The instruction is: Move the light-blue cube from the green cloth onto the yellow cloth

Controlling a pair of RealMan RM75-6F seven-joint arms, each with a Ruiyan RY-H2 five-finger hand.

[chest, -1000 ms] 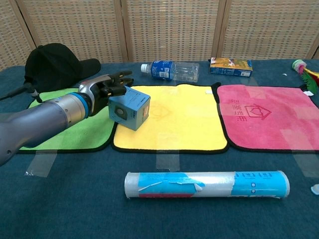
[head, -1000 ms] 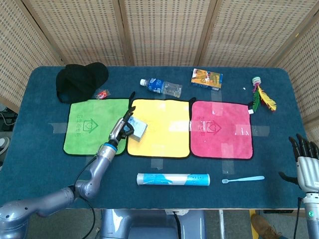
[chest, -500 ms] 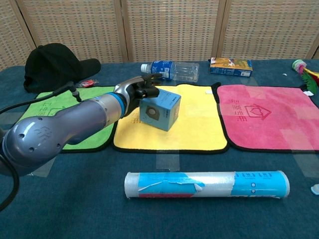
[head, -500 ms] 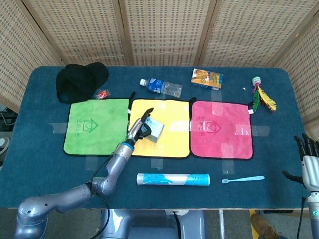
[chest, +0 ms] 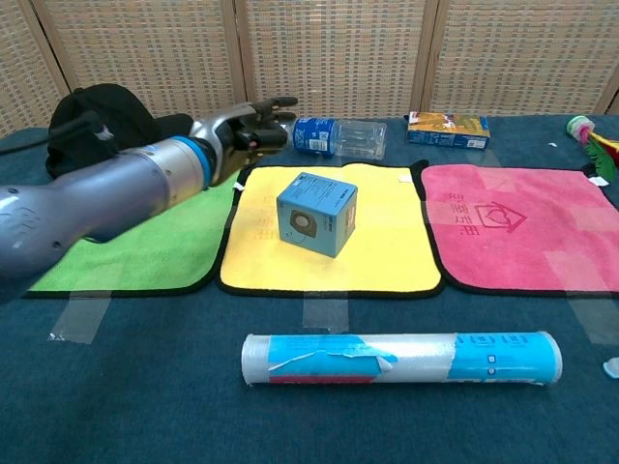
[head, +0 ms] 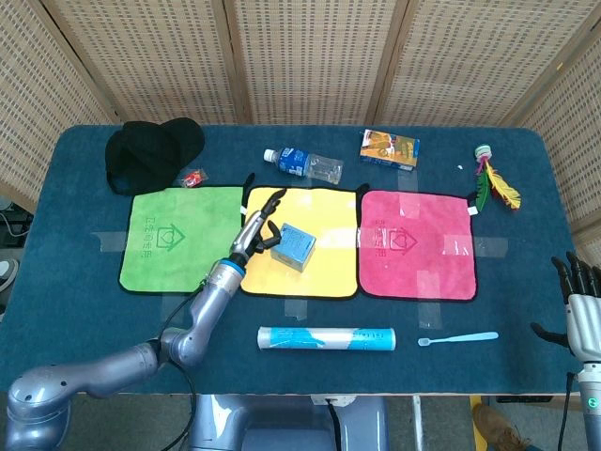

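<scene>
On the blue-carpeted table, we are seeing the square yellow cloth carrying the light-blue cardboard cube. Our left robot hand is hovering beside it, fingers spread, gripping nothing; our right robot hand is likewise spread and holding nothing.

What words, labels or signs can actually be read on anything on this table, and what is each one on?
None can be read as words.
Green cloth: house-shaped logo with characters beside it, too small.
Pink cloth: same logo, characters blurred.
Light-blue cube: round emblem, no legible text.
Water bottle: blue label, blurred.
Orange box: print blurred.
Wrapped tube: small mark, unreadable.
</scene>
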